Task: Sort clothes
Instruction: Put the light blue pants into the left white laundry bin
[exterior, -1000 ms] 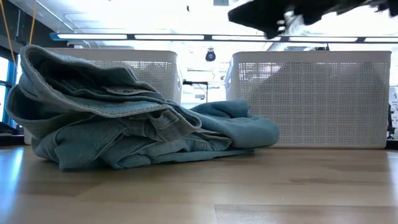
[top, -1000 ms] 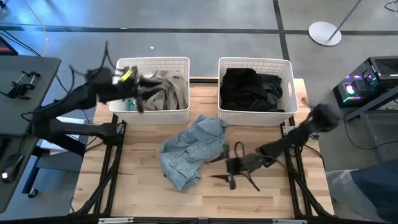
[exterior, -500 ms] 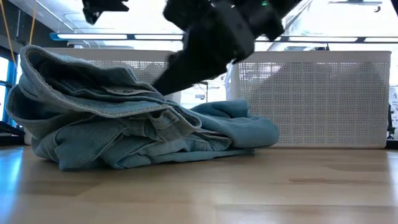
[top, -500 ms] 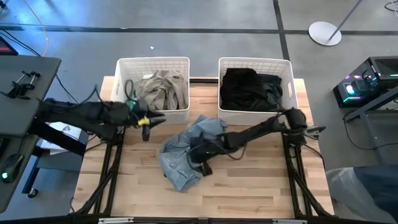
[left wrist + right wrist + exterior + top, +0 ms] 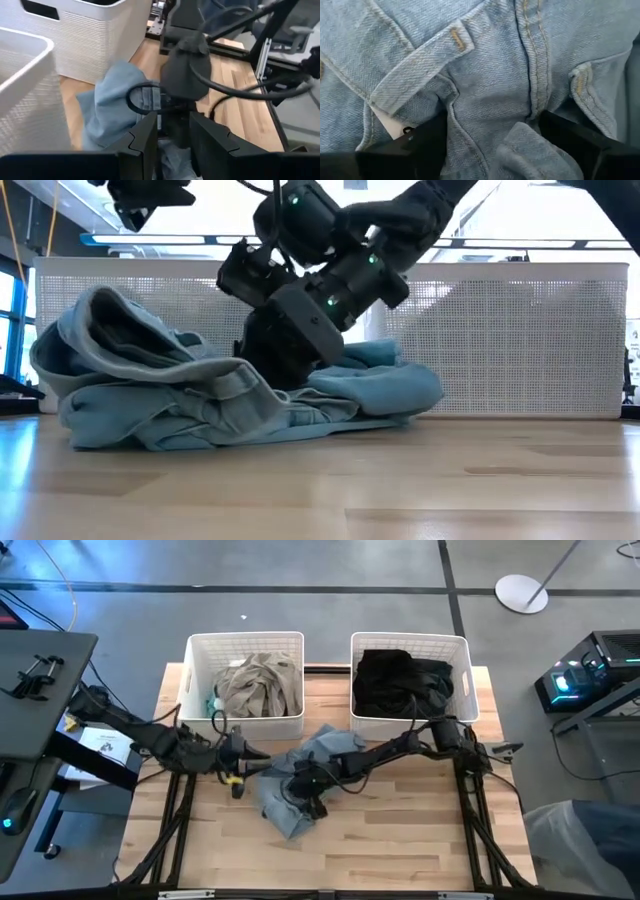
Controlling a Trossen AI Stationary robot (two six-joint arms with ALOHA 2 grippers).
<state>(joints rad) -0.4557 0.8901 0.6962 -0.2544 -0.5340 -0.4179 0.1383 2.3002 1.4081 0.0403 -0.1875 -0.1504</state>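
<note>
A light blue denim garment (image 5: 335, 743) lies crumpled on the table's middle (image 5: 150, 395). My right gripper (image 5: 302, 790) is open and sunk into its top (image 5: 272, 365). My left gripper (image 5: 250, 753) hovers slightly open at the garment's left side, above the table, with nothing between its fingers (image 5: 173, 125). A beige garment (image 5: 260, 685) lies in the left white basket (image 5: 245, 638), with a bit of teal (image 5: 212, 702) beside it. Black clothes (image 5: 405, 680) fill the right basket (image 5: 410, 637). My right gripper stands open with its two fingers (image 5: 410, 147) apart on the denim garment's upper layers, a bunched fold with a stitched seam (image 5: 535, 85) between them. It comes slanting down from the table's right side. The garment lies on the table, its top pushed down under the fingers.
The two lattice baskets stand side by side along the far edge, close behind the garment. Bare wood (image 5: 400, 840) lies on the near half of the table. A desk with tools (image 5: 40, 670) stands off the left side.
My right gripper has swung from the table's near right toward the left and down, tipping downward, onto the denim garment, whose raised top has been flattened. My left gripper has left the left basket, coming toward the near edge and down beside the garment.
</note>
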